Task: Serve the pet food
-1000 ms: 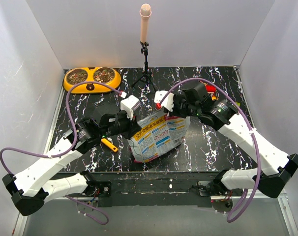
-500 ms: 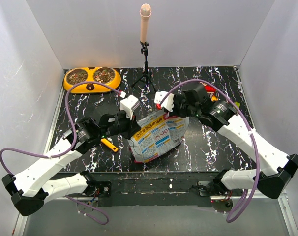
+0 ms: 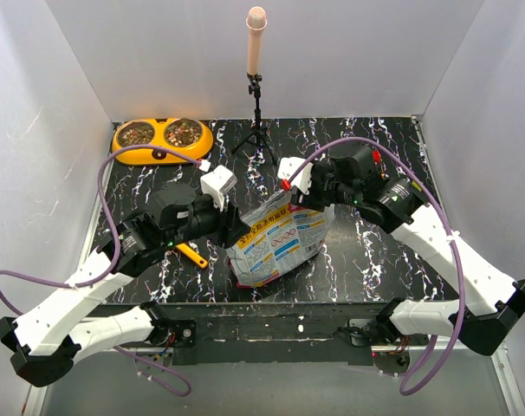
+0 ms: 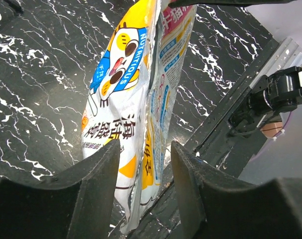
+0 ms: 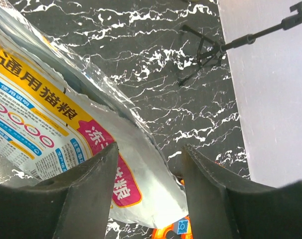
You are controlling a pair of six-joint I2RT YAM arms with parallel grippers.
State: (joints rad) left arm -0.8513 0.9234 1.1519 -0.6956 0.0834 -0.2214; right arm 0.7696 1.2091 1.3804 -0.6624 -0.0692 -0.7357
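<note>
White pet food bag rests on black marbled table

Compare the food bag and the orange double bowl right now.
The bag is white, crinkly and printed; the double bowl is orange and rigid. The bag sits mid-table; the bowl sits at the far left corner. The bowl's two cups show kibble; the bag's contents aren't visible. Both rest on the black marbled table.

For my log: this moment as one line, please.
bag: on table | left end effector: open | right end effector: open | bowls: filled
</note>
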